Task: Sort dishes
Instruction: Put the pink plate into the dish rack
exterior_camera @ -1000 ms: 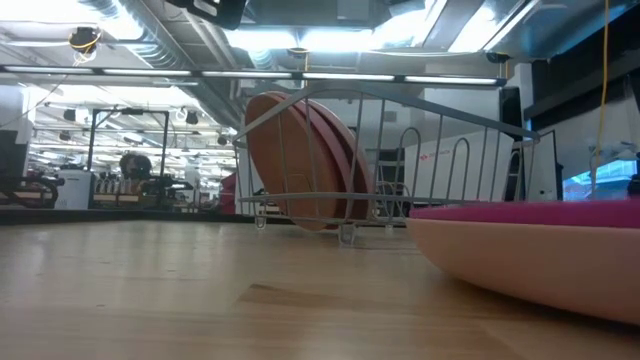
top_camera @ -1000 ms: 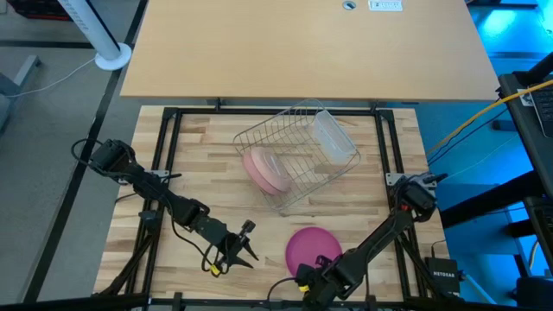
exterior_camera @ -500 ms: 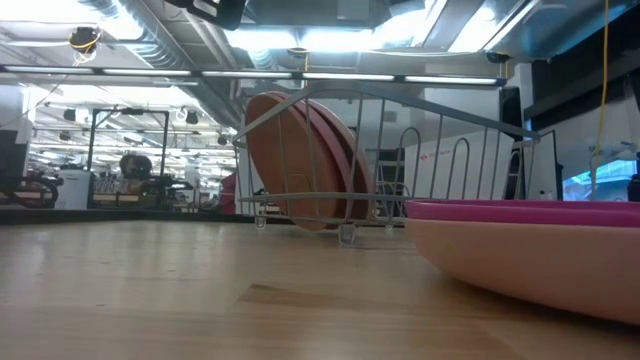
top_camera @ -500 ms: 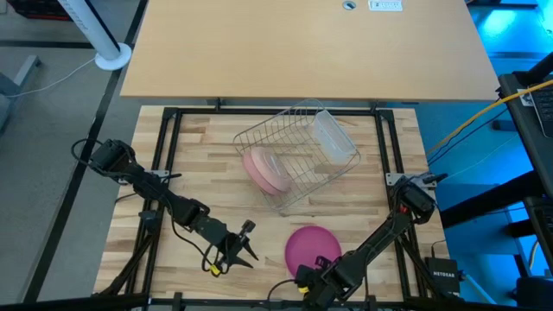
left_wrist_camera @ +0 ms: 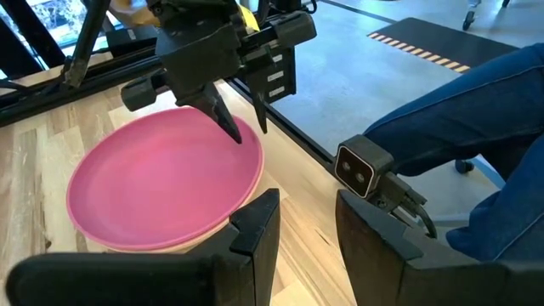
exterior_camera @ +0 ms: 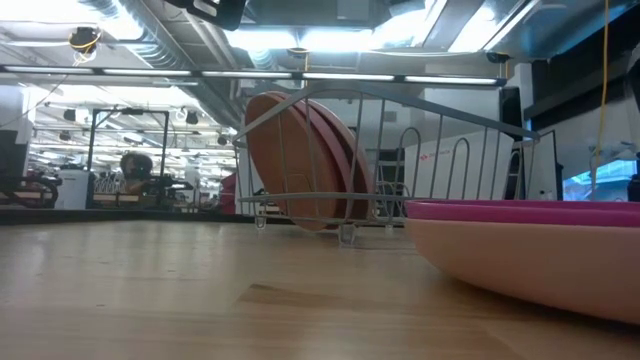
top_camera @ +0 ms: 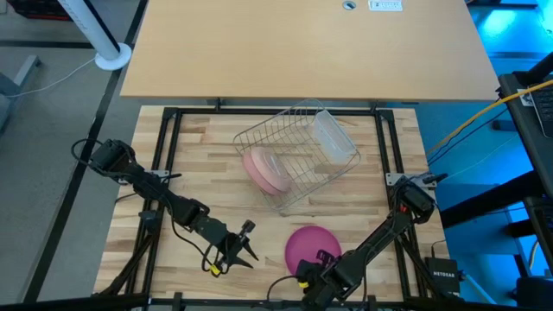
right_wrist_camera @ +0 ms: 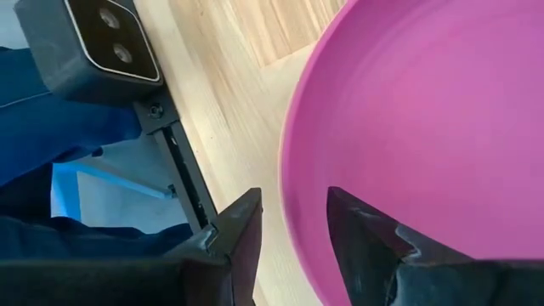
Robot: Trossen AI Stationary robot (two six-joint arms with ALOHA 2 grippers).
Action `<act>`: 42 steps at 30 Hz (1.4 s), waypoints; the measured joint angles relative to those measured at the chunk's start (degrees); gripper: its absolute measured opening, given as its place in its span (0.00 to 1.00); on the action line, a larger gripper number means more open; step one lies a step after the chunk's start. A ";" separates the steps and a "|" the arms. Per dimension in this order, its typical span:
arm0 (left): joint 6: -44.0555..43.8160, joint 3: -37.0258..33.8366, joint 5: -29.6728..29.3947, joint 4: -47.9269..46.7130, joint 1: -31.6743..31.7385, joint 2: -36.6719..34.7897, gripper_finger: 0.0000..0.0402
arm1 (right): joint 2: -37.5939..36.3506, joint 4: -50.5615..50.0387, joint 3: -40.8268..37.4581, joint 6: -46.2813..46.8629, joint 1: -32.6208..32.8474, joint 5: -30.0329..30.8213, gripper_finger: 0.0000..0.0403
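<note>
Magenta plate (top_camera: pixel 310 245): round, shallow, glossy, raised rim; lies flat on the desk (top_camera: pixel 199 177) near its front edge. In the low view a separate peach plate shows under it.
Three more plates stand on edge, side by side, in the wire rack (top_camera: pixel 298 155): pale peach to tan-brown. Plate count: five. One rack, one clear cup (top_camera: pixel 331 138) lying in the rack.
Right end effector (left_wrist_camera: pixel 240 129): fingers parted, straddling the magenta plate's front rim, one finger above the bowl; not clamped.
Left end effector (top_camera: pixel 245 246): fingers apart, empty, raised well to the left of the magenta plate.
</note>
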 joint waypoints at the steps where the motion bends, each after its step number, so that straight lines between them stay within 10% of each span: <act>1: 0.00 0.00 0.00 -0.01 0.00 0.00 0.27 | 0.00 -0.02 0.00 0.00 0.02 0.00 0.34; 17: -0.43 0.00 0.01 -0.01 0.00 0.00 0.27 | 3.48 0.27 0.07 -0.33 0.00 -0.42 0.34; 29: -0.31 0.02 0.02 0.02 0.00 0.00 0.27 | 3.38 1.08 0.96 -0.70 0.00 -0.51 0.03; 42: 0.02 0.02 0.00 0.04 0.02 0.00 0.27 | 3.85 -3.70 6.40 -3.61 0.00 0.02 0.01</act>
